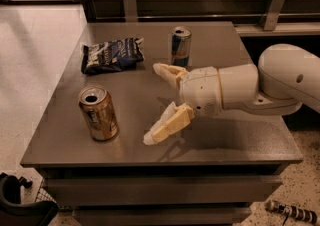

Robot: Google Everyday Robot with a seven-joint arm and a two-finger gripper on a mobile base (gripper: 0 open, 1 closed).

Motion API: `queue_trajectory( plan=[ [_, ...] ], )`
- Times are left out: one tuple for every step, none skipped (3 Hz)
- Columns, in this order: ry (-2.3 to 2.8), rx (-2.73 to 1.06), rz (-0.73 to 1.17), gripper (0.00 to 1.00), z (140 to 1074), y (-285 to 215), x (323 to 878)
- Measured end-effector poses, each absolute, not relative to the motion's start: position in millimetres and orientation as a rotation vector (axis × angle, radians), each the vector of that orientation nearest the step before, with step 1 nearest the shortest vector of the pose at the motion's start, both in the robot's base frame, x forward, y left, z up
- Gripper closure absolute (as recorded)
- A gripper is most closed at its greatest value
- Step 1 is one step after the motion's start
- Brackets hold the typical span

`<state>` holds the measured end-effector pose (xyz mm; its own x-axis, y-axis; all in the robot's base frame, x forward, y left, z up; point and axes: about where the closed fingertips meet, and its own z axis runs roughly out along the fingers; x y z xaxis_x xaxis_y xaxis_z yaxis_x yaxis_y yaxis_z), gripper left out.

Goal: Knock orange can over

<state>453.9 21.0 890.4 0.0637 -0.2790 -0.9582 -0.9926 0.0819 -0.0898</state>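
Observation:
The orange can [98,113] stands upright near the front left of the grey table [235,140], its silver top showing. My gripper [154,103] hovers over the table's middle, to the right of the can and apart from it. Its two cream fingers are spread wide, one fingertip [150,139] low near the table and the other [159,68] farther back. The gripper is open and holds nothing.
A taller blue-and-silver can [180,46] stands at the back middle, just behind my upper finger. A dark chip bag [112,55] lies at the back left. A wooden wall with metal brackets runs behind the table. A dark object [20,205] sits on the floor at front left.

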Motion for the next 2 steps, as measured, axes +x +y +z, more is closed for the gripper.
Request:
queue_trajectory(
  plan=[
    [1.354, -1.361, 0.969, 0.0, 890, 37, 452],
    [1.31, -1.351, 1.012, 0.0, 884, 61, 452]
  ],
)
